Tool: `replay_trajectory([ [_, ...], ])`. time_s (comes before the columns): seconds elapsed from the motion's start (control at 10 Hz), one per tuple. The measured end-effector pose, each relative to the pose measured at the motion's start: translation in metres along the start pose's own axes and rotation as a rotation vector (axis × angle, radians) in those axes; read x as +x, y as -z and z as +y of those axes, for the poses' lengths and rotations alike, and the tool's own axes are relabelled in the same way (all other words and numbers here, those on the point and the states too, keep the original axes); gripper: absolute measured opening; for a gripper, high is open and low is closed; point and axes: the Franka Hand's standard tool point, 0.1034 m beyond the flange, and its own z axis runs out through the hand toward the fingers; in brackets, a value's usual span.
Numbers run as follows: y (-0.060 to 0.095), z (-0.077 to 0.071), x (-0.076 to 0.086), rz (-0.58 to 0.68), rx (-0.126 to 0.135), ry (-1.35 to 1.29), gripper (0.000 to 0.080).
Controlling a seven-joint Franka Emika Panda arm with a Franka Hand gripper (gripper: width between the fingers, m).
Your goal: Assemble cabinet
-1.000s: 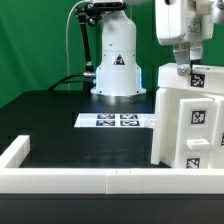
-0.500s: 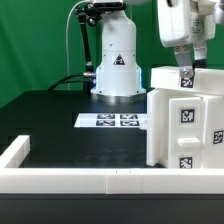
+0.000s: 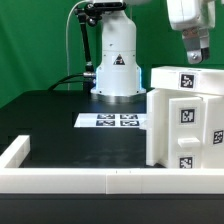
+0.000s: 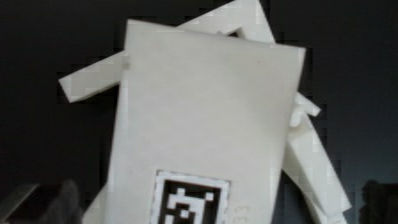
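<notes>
Cabinet (image 3: 186,118): white, boxy, standing on the black worktop (image 3: 60,125) at the exterior view's right, just inside the low white rim (image 3: 70,178). Square black-and-white tags on its top and on the faces toward the camera. Seen again in the wrist view (image 4: 205,120) as a tall white panel bearing one tag near its lower end, with further white panels angling out behind it against a dark ground.

Pincer (image 3: 195,58): above the cabinet's top at the exterior view's upper right, fingers (image 3: 194,52) pointing down, clear of the cabinet and apart from it. Nothing seen held. Spread wide; in the wrist view only faint blurred tips (image 4: 50,196) at the picture's edge.

Marker board (image 3: 113,121): thin flat white strip with tags, lying on the worktop between the robot base (image 3: 115,62) and the cabinet, its one end just beside the cabinet's side.

Robot base: white, at the far edge of the worktop, black cable (image 3: 72,45) looping beside it, green backdrop (image 3: 35,45) behind.
</notes>
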Motion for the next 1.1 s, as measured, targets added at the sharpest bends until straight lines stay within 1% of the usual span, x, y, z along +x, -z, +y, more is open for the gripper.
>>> replay_trajectory([
  [0.1,-0.0007,0.0005,0.0001,0.001,-0.004,0.008,0.0797],
  [0.2,-0.001,0.0026,-0.0012,0.002,-0.033,0.1,0.0797],
  [0.3,0.001,-0.0005,-0.004,0.001,-0.037,0.337,0.0797],
  [0.4,0.0018,-0.0007,-0.0049,-0.002,-0.048,0.381,0.0797],
  [0.5,0.0027,-0.001,-0.0057,-0.006,-0.058,0.503,0.0797],
  [0.6,0.0034,-0.0031,-0.0047,-0.01,-0.055,0.639,0.0797],
  [0.7,0.0033,-0.0032,-0.0043,-0.011,-0.055,0.695,0.0797],
  [0.9,0.0033,-0.0033,-0.0041,-0.016,-0.054,0.904,0.0797],
  [1.0,0.0029,-0.0026,-0.0041,-0.008,-0.06,1.041,0.0797],
  [1.1,0.0025,-0.0028,-0.0022,-0.003,-0.069,1.344,0.0797],
])
